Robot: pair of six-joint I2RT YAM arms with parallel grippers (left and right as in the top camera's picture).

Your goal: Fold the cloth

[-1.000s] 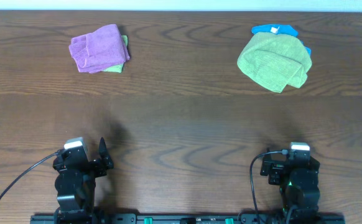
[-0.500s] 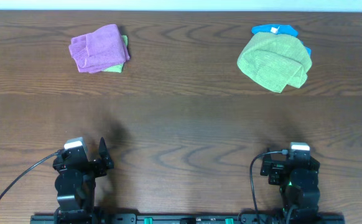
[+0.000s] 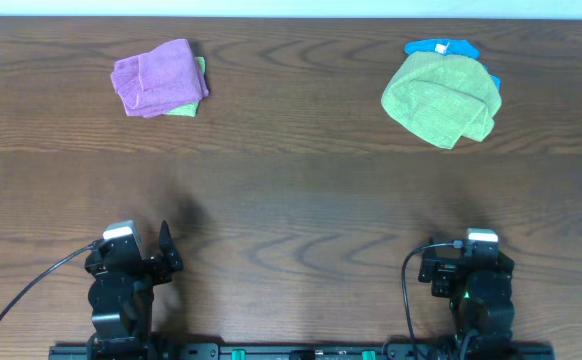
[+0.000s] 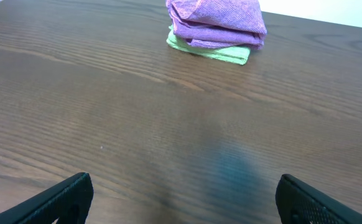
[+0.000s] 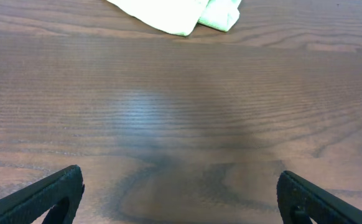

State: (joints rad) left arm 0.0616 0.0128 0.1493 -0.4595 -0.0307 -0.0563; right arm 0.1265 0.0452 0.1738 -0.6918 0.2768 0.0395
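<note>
A rumpled green cloth lies at the far right of the table, over a blue cloth. Its near edge shows at the top of the right wrist view. A folded purple cloth sits on a folded light green cloth at the far left; both show in the left wrist view. My left gripper is open and empty, low over bare wood at the near left. My right gripper is open and empty at the near right. Both are far from the cloths.
The brown wooden table spans the view. The arm bases sit on a black rail at the near edge, with a cable looping from the left arm.
</note>
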